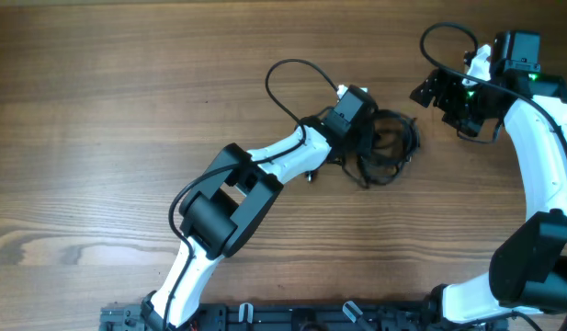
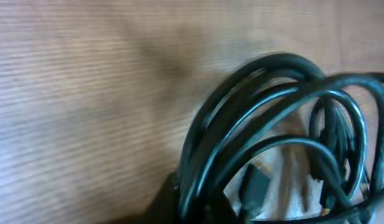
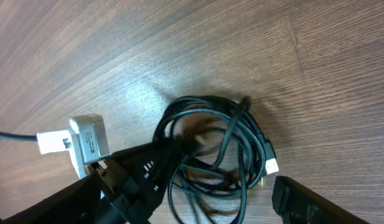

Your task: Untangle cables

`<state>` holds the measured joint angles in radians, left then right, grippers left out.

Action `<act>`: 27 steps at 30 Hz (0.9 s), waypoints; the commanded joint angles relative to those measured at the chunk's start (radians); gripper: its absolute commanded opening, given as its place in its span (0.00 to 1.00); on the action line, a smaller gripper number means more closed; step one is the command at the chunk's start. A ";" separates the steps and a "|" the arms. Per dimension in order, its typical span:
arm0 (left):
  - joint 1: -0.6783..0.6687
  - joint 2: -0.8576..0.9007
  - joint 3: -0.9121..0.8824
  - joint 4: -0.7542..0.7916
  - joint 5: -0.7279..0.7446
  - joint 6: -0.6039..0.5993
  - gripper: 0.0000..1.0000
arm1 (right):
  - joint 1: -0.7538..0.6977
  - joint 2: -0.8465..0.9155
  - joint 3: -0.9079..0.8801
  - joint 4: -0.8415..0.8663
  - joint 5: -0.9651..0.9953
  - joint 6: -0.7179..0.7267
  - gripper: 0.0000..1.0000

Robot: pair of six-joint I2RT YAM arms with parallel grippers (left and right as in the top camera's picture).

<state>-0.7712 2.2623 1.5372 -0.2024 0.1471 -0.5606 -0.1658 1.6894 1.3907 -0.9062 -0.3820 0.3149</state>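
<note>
Your left tool (image 1: 364,145) sits in the cable bundle (image 1: 398,147) mid-frame, grip unclear; your right tool (image 1: 439,103), spread apart, hangs upper right.

Wooden table (image 1: 99,110) carries cables (image 1: 394,147) (bunched).

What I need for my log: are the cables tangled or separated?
Tangled. The cables lie in one bunch, their loops overlapping and crossing each other.
</note>
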 commanded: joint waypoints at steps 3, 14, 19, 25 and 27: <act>0.056 -0.057 -0.029 -0.054 0.174 -0.020 0.04 | -0.001 -0.010 0.013 -0.004 -0.048 -0.027 0.91; 0.238 -0.349 -0.030 -0.096 0.309 -0.020 0.04 | 0.167 -0.010 0.013 0.090 -0.523 -0.202 0.73; 0.240 -0.349 -0.030 -0.306 -0.085 -0.033 0.04 | 0.191 -0.010 0.013 0.105 -0.193 0.027 0.73; 0.240 -0.349 -0.030 -0.333 -0.109 -0.149 0.04 | 0.207 -0.010 0.013 0.139 -0.490 -0.128 0.67; 0.242 -0.349 -0.029 -0.329 -0.024 -0.155 0.04 | 0.237 -0.010 0.011 0.138 -0.492 -0.198 0.63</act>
<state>-0.5365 1.9148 1.5028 -0.5388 0.0593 -0.6670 0.0380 1.6894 1.3903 -0.7719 -0.7750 0.2352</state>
